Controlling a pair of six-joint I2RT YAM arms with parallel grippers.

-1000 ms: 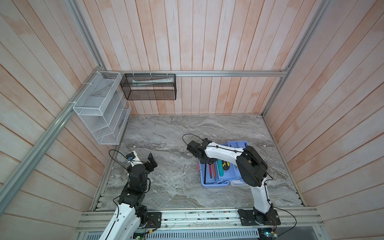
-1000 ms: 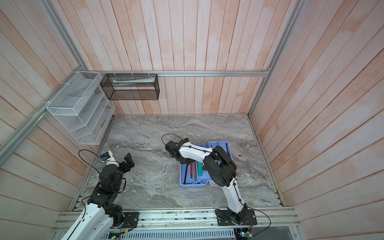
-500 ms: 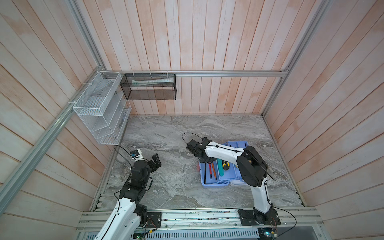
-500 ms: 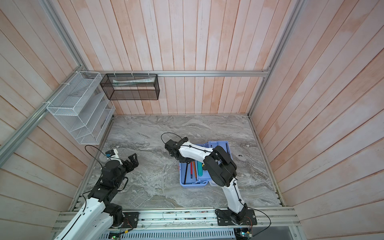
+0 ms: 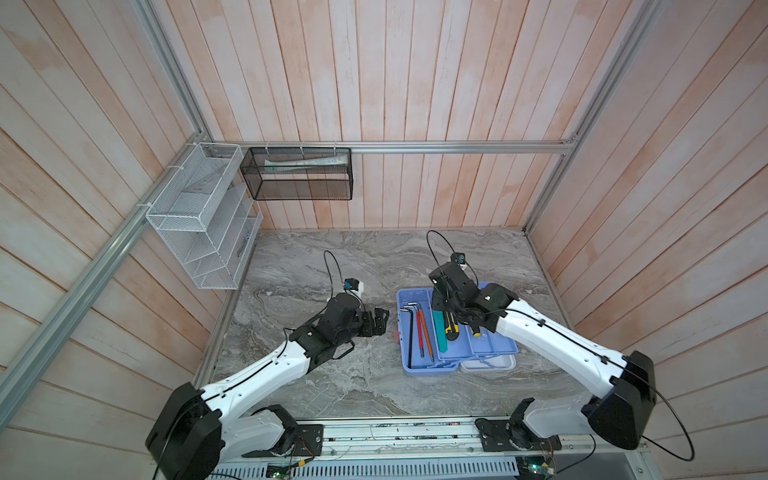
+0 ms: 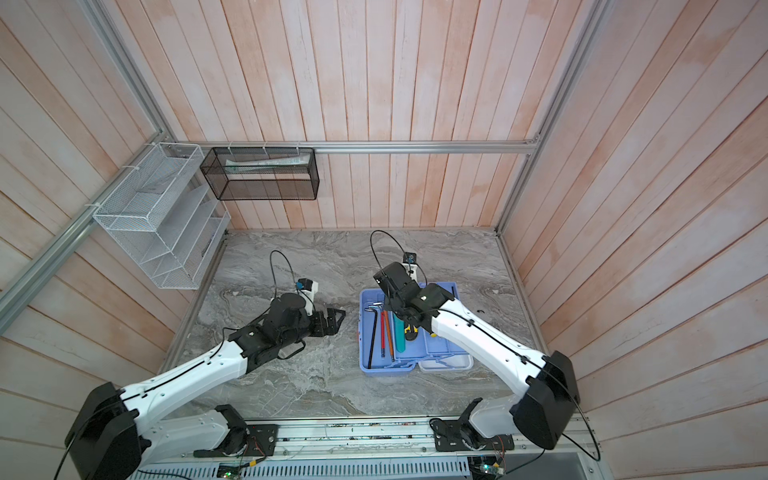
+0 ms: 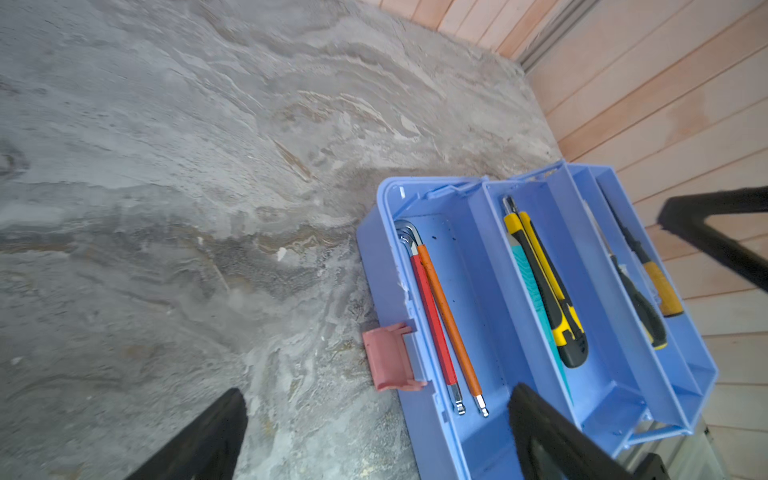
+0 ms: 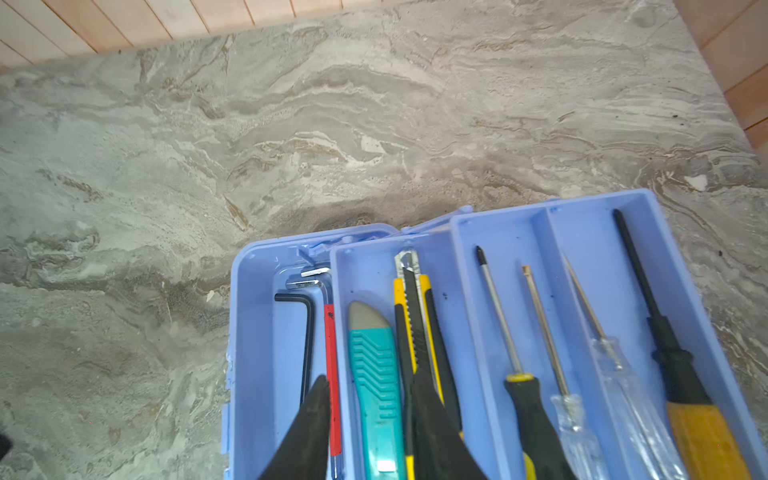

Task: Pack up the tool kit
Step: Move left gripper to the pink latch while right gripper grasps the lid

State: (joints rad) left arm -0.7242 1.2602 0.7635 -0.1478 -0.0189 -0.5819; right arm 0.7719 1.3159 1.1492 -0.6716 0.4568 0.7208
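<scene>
Left pincer (image 5: pixel 381 321) nearer, case (image 5: pixel 428 368) beside (jaws wide)

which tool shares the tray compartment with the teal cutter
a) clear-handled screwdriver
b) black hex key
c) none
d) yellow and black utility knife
d: the yellow and black utility knife lies right beside the teal cutter in the same compartment of the tray.

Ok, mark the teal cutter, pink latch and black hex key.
teal cutter (image 8: pixel 376 386): right wrist view, ribbed body.
pink latch (image 7: pixel 388 357): left wrist view, flap centre.
black hex key (image 8: pixel 308 349): right wrist view, long arm.
</scene>
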